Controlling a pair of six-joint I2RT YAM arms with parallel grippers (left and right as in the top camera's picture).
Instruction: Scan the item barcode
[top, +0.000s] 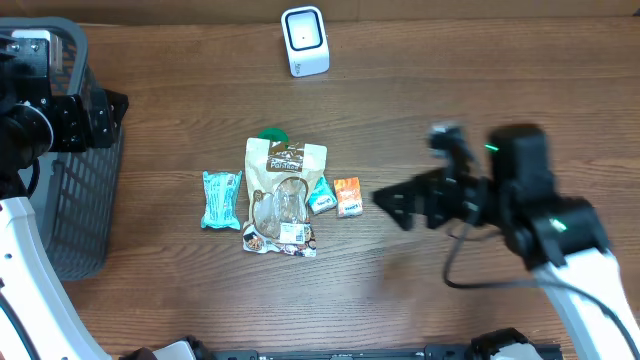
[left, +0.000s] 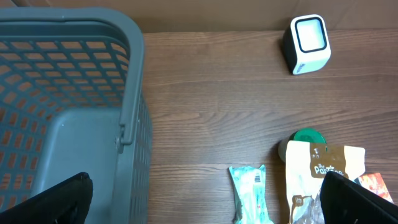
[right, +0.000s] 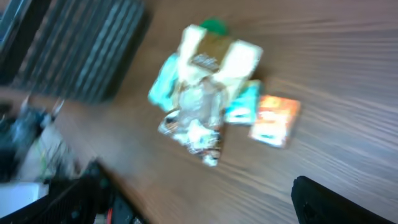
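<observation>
Well, the bag (top: 284, 195) lies flat in the middle of the brown table (top: 450, 80). It is the biggest thing in a little pile. Its top is brown with white writing and its edges are white. It has a see-through middle with pale snacks inside. Near its bottom end is a small white sticker, too small to read. The top of the bag points toward the scanner (top: 304, 40).

The scanner is a small white box with a dark-framed pale window, standing at the far edge of the table, well apart from the bag.

A blue pack (top: 220, 199) lies just beside the bag on the side of the basket. On the other side a small pack (top: 321, 195) touches the bag, and an orange pack (top: 348, 196) sits next to that. A green lid (top: 273, 136) peeks out from under the top of the bag.

The right gripper (top: 393, 207) hangs near the orange pack, pointing at the pile. Its fingers are spread wide and it holds nothing.

The left gripper (left: 206, 186) is up over the grey basket (top: 70, 200), well apart from the bag. Its fingers are spread wide too, with nothing in them
</observation>
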